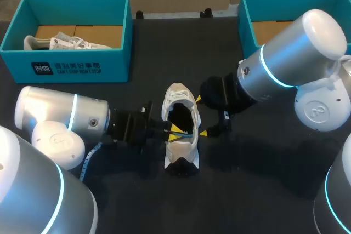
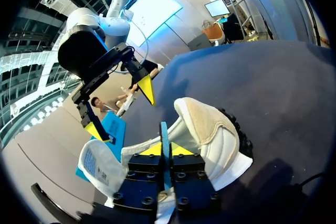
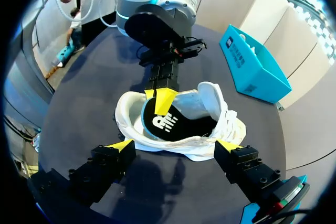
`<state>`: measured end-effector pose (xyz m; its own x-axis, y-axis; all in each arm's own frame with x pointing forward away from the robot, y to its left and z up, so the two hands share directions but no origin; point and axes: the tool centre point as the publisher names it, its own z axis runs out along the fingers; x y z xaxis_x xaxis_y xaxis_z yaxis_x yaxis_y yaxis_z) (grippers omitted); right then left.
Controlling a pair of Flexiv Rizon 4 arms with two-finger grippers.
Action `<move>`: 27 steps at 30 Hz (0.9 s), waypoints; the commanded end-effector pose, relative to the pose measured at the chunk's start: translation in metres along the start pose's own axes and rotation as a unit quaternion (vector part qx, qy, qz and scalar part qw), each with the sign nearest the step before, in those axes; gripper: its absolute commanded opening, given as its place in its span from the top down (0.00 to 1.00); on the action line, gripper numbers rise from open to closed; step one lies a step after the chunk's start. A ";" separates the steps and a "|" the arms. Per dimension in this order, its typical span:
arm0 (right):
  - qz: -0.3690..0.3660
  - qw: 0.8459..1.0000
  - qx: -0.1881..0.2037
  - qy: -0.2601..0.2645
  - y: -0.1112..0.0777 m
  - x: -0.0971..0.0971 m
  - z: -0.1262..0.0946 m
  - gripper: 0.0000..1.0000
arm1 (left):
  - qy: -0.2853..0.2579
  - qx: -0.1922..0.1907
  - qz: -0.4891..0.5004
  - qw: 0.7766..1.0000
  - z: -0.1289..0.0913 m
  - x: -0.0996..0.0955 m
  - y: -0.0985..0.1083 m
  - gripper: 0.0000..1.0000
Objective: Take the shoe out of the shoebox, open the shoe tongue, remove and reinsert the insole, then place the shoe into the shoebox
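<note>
A white shoe [image 1: 181, 130] lies in the middle of the dark table, its opening facing up. My left gripper [image 1: 176, 131] comes in from the left and reaches into that opening. In the left wrist view it [image 2: 165, 149] is shut on the thin, blue-edged insole [image 2: 164, 135]. The right wrist view shows the insole [image 3: 165, 121] as black with a white logo, lying inside the shoe [image 3: 210, 98]. My right gripper [image 1: 201, 117] stands open at the shoe's right side, its fingertips [image 3: 122, 145] wide apart along its length and touching nothing.
A teal shoebox [image 1: 71, 69] at the back left holds a second white shoe [image 1: 60, 42]. Another teal box [image 1: 247, 15] stands at the back right, behind my right arm. Bare dark table lies in front of the shoe.
</note>
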<state>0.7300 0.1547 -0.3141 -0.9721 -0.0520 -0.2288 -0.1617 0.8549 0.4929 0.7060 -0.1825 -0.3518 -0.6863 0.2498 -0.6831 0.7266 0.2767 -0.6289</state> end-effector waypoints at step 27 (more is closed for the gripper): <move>0.000 1.000 0.000 0.000 0.000 0.001 0.001 0.00 | -0.019 0.019 0.010 1.000 -0.028 -0.024 -0.031 0.26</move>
<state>0.7300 0.1547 -0.3141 -0.9721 -0.0520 -0.2288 -0.1617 0.8549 0.4929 0.7032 -0.1782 -0.3113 -0.6685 0.2181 -0.7110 0.7431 0.2329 -0.6273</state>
